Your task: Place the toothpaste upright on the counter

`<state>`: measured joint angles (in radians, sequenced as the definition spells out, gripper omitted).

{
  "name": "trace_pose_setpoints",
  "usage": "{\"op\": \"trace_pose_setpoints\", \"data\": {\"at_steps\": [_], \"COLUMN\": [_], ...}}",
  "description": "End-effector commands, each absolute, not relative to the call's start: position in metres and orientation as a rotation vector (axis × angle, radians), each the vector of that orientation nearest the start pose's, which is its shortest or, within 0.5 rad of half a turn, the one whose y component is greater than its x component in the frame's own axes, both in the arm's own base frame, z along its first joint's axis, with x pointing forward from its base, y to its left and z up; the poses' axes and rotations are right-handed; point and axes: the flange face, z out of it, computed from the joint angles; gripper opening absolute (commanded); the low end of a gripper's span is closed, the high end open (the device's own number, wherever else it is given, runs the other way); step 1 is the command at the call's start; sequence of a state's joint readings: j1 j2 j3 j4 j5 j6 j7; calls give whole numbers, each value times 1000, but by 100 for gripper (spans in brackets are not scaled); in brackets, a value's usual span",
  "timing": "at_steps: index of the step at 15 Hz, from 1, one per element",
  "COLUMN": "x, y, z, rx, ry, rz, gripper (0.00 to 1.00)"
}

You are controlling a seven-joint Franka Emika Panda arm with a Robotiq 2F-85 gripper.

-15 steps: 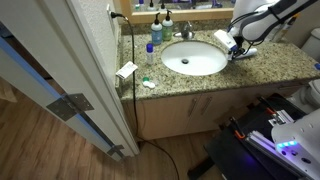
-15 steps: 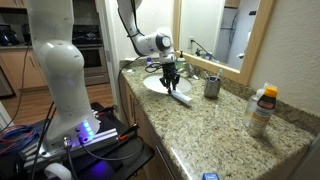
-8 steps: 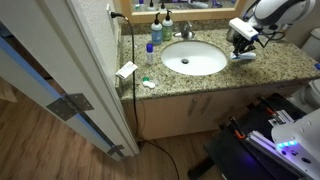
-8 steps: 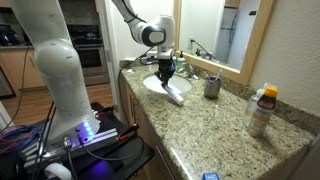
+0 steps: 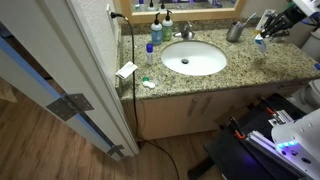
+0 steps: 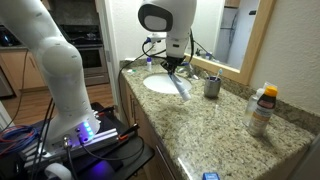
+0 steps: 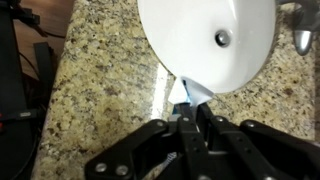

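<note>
My gripper is shut on the toothpaste, a slim white tube that hangs tilted below the fingers, above the granite counter beside the oval sink. In an exterior view the gripper holds the tube above the counter, off to the side of the sink. In the wrist view the tube's flat end sticks out between the shut fingers, over the sink rim and counter.
A metal cup stands by the mirror near the gripper, also seen in an exterior view. A faucet, a blue bottle and a white card are around the sink. An orange-capped bottle stands farther along the counter.
The gripper has lifted the toothpaste off the counter by the sink and carried it up and sideways, away from the basin, with the tube now hanging from the fingers.
</note>
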<state>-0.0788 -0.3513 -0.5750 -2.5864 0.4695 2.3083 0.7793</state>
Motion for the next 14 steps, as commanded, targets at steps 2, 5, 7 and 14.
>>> {"op": "trace_pose_setpoints", "data": {"at_steps": [2, 5, 7, 14], "x": [323, 324, 328, 316], "y": [-271, -271, -285, -325], "z": [367, 376, 376, 364], "rx": [-1643, -1645, -1589, -1380], "ry": [1939, 1781, 1691, 1625], "rz": [55, 161, 234, 363], "gripper": [12, 3, 3, 12]}}
